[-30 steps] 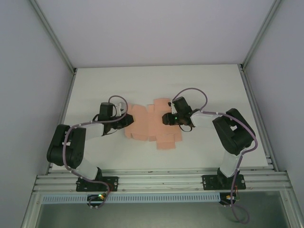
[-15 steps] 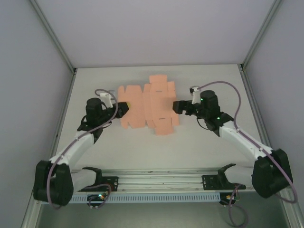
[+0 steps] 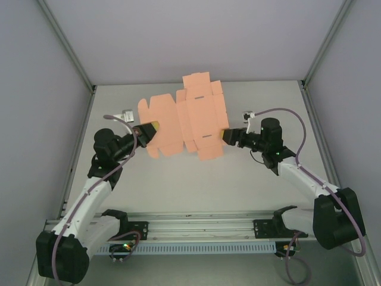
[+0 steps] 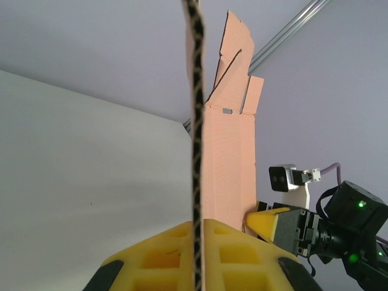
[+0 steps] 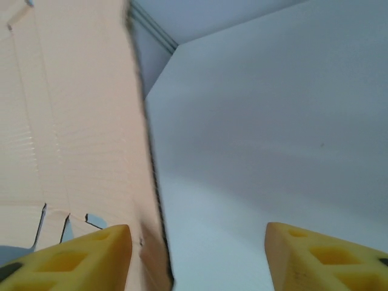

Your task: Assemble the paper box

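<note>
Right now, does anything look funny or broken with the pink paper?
Nothing looks torn. The pink sheet is up off the table, flat and unfolded, pinched at one edge by the left end effector. The right end effector sits at the other edge, fingers apart.

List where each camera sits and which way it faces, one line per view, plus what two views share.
Top external: above, behind the bases, looking down at the table; both arms show, paper box aloft between left tool and right tool.
Left wrist: looks along its yellow fingers, shut on the paper box's edge, towards the right arm.
Right wrist: looks between its parted fingers, paper box at left.
Both wrist views share the paper box.
</note>
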